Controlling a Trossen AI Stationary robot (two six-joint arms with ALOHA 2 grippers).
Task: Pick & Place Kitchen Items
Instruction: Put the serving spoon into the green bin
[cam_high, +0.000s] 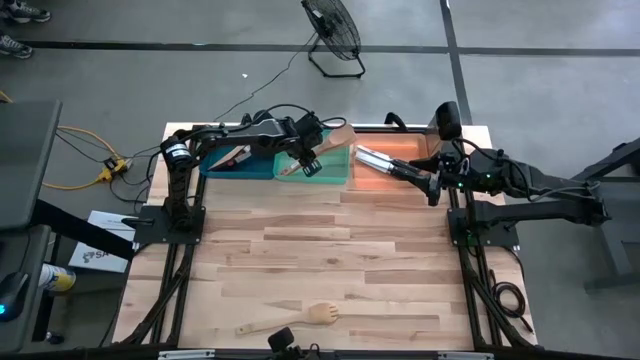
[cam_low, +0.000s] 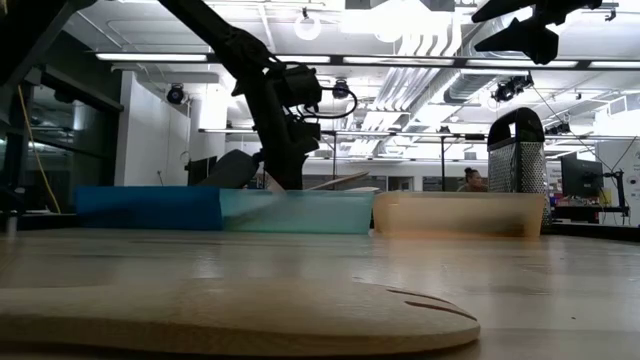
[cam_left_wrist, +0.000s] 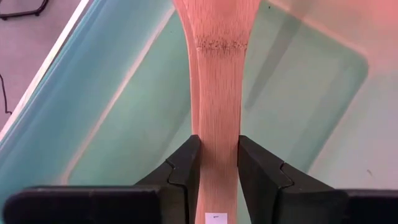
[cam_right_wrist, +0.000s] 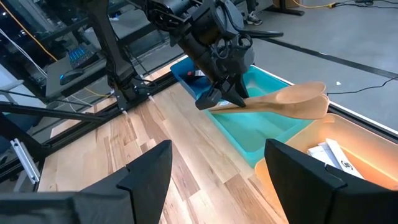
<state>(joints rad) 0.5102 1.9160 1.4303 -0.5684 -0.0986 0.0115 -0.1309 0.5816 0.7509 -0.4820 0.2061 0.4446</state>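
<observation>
While the left hand (cam_high: 308, 158) hangs over the green bin (cam_high: 335, 166), it is clenched on the narrow handle of a pale wooden spatula (cam_left_wrist: 216, 93), whose broad rounded blade reaches past the bin's rim toward the orange bin (cam_high: 385, 170). Over that orange bin the right hand (cam_right_wrist: 217, 168) waits, released. Far from the green bin, a wooden fork (cam_high: 300, 318) lies flat at the bench's (cam_high: 330, 260) near edge.

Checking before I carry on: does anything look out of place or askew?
One wooden fork lies alone at the near table edge, far from the bins. The left gripper holds a wooden spatula over the green bin, as expected. Nothing spilled or damaged shows.
</observation>
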